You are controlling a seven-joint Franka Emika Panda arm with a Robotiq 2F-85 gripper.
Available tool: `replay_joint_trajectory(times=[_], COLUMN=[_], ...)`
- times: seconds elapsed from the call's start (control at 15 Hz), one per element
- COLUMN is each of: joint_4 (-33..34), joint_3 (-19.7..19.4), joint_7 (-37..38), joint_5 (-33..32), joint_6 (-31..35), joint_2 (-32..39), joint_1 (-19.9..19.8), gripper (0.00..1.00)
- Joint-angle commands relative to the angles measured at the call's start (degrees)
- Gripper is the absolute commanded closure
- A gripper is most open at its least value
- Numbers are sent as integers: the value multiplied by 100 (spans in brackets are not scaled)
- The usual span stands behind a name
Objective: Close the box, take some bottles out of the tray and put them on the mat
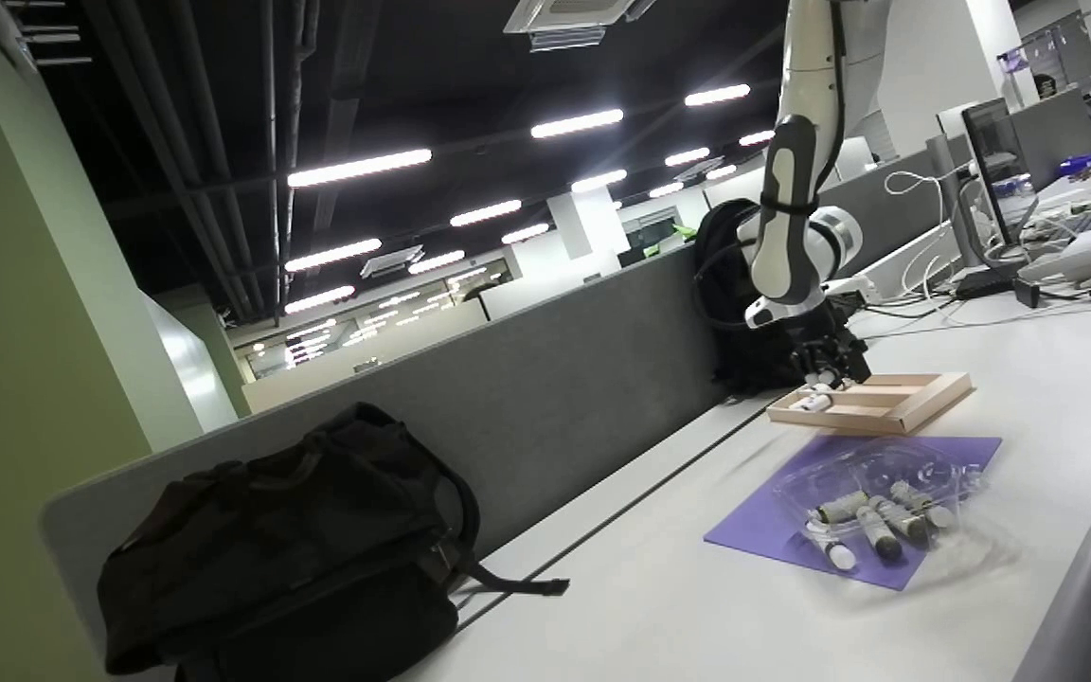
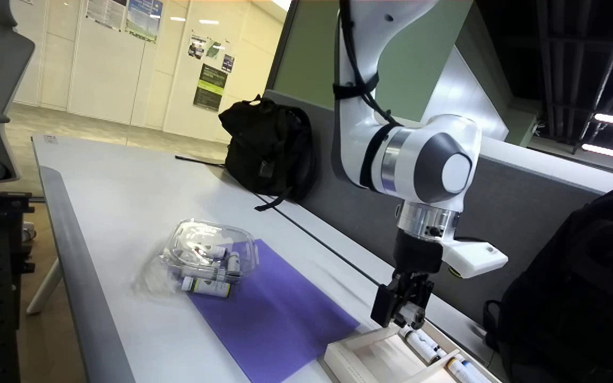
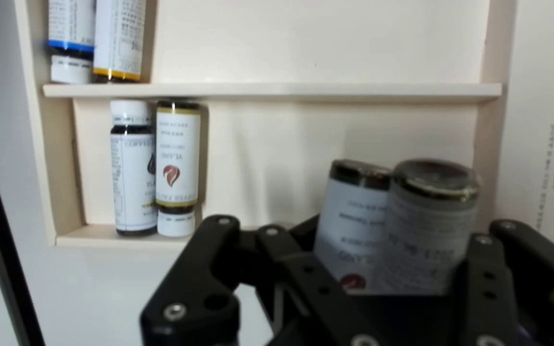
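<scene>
- Nearest the wrist lens: gripper point(image 3: 386, 245) clamped on two white-labelled bottles point(image 3: 354, 230), side by side between its fingers point(image 3: 486, 259). Their dark-glass ends jut past the tips; labels somewhat blurred.
- Below the held pair: the box point(image 3: 315, 48), pale wood, open at the top, its interior split by a divider point(image 3: 272, 91).
- Compartment on the gripper's side of the divider: white-capped bottle point(image 3: 132, 182) and red-marked bottle point(image 3: 177, 158), lying side by side, caps pointing opposite ways.
- Compartment beyond it: blue-banded bottle point(image 3: 71, 29) and orange-banded bottle point(image 3: 119, 38), both at the same end of the box, cut by the frame.
- Next out: the purple mat point(image 2: 285, 314), flat on the white desk point(image 2: 136, 186), just beside the box. Contact between the two: cannot tell.
- Near the box, an upright black backpack point(image 1: 733, 346) against the grey partition point(image 1: 583, 350).
- Farther: clear container point(image 2: 184, 239) over the mat's end away from the box, partly past its edge. Several small bottles point(image 1: 877, 530) show through the plastic; cannot tell whether all lie inside.
- Well apart, a strapped black bag point(image 1: 280, 549), also by the partition.
- Farthest: posters point(image 2: 210, 88) on a pale wall.
</scene>
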Motion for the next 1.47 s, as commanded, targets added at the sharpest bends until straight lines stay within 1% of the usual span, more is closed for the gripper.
replay_joint_trajectory(times=[0.0, 0.33, 0.6, 0.67, 0.8, 1.13, 1.2, 1.27, 1.4], joint_4=[-653, -806, -572, -494, -381, -225, -214, -230, -322], joint_3=[77, 306, 458, 513, 497, 348, 314, 310, 406], joint_7=[-25, 65, 86, 22, 31, 88, 106, 80, -42], joint_5=[-288, -451, -508, -479, -495, -645, -663, -679, -658], joint_6=[428, 582, 322, 178, 165, 730, 810, 836, 632], joint_2=[-526, -586, -300, -197, 61, 744, 810, 803, 607], joint_1=[197, 699, 1116, 1155, 1240, 1269, 1281, 1269, 1165], gripper=[100, 100, 100, 100, 100, 100, 75, 74, 61])
